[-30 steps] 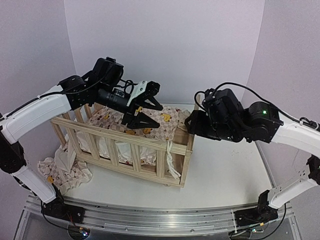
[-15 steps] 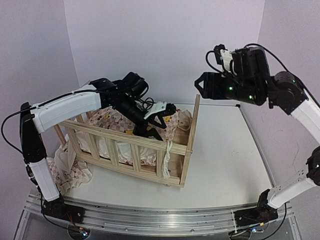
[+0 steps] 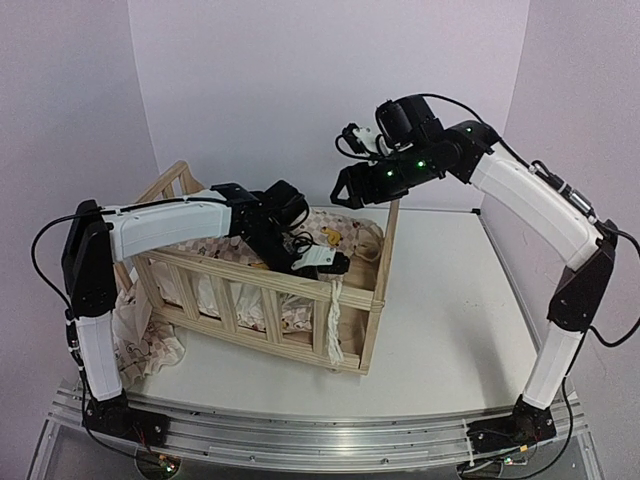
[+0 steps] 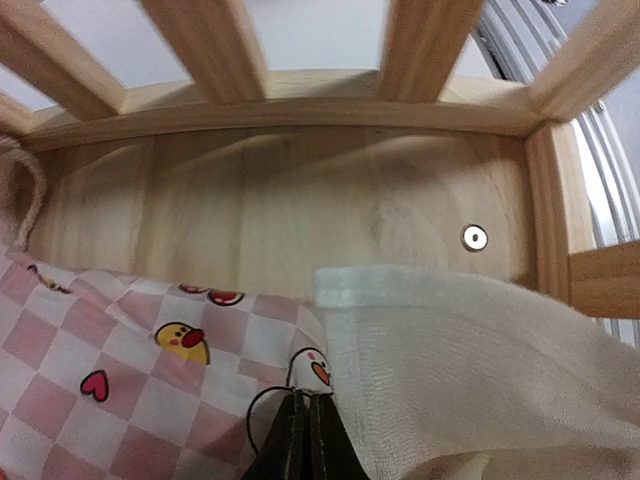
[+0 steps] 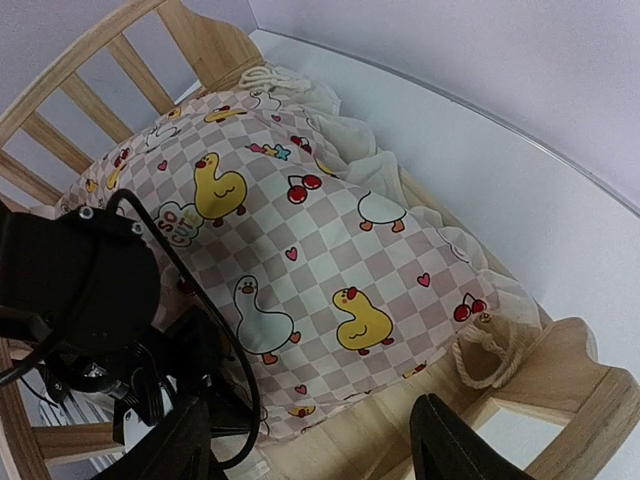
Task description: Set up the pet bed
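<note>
Gripping cushion (image 5: pixel 290 230) cloth in pine frame (image 3: pixel 225 272), at its 5 o'clock corner.
L gripper (image 3: pixel 325 263): jaws closed, seemingly nipping cushion cloth to lift it; R gripper (image 5: pixel 320 440), wide open, empty, hovers at frame's 1 o'clock, prob. ready to help.

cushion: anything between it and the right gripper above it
Mostly no. The open right gripper hovers over the cushion with only air beneath. The left arm, reaching into the frame, covers the cushion's corner at the lower left of the right wrist view.
</note>
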Tool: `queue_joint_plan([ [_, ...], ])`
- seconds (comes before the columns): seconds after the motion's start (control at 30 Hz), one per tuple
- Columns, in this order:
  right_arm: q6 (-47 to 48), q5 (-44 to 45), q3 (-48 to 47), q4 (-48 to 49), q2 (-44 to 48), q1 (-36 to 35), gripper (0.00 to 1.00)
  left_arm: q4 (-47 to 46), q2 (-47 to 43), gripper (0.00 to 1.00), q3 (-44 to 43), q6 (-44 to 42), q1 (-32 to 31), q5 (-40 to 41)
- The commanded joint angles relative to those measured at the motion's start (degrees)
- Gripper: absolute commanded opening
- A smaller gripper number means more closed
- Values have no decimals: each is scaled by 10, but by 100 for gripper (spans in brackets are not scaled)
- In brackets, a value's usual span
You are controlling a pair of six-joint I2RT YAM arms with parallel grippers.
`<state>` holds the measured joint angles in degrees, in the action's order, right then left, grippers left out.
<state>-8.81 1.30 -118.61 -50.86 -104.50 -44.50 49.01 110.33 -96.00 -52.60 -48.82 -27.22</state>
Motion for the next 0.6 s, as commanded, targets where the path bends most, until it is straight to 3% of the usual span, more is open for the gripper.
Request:
queue_joint_plan([
  [0.0,-10,-43,-37,9,-5,23,69,-81,-4,0,-28,9,31,11],
  [0.23,-14,-121,-35,19,-13,56,69,-203,20,0,-116,117,121,61],
  [0.4,-24,-268,-4,19,-22,66,66,-271,-8,0,-105,180,137,59],
  [0.57,-61,-314,64,63,-17,65,58,-296,-36,0,-96,222,141,11],
])
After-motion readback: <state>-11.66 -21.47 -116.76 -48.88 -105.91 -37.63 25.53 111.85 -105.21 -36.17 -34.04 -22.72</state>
